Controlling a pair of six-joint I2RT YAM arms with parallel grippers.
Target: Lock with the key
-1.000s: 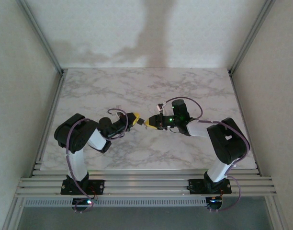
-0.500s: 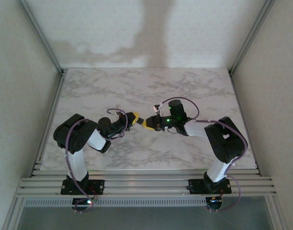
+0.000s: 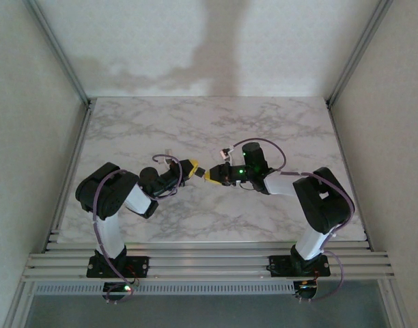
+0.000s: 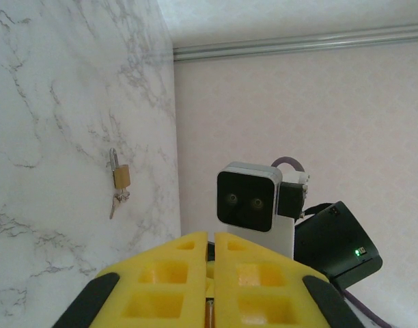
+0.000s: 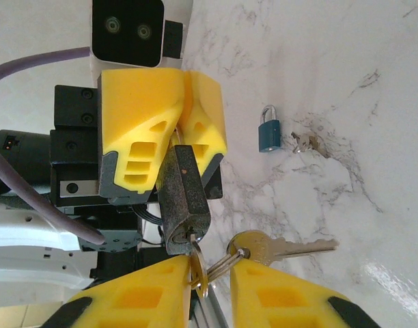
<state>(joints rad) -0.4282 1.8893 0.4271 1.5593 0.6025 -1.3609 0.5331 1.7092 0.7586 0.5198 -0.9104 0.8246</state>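
The left tool (image 5: pixel 176 154) is pinching the dark padlock (image 5: pixel 184 198), pointing it lengthwise toward the right tool (image 5: pixel 209 290), which is gripping the key (image 5: pixel 197 270).

A: Padlocks?
B: Three: dark padlock (image 5: pixel 185 198), blue padlock (image 5: pixel 268 133), brass padlock (image 4: pixel 121 176).
A: Keys?
B: Three bunches: dark one's keys (image 5: pixel 267 247), blue one's keys (image 5: pixel 308 142), brass one's keys (image 4: pixel 115 201). Can't count keys per bunch.
A: Claws?
B: Two: left claw (image 4: pixel 211 239), right claw (image 5: pixel 209 263).

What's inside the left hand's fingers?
A dark padlock in the left hand; its shackle is covered by the fingers. The right hand holds a key at its base.
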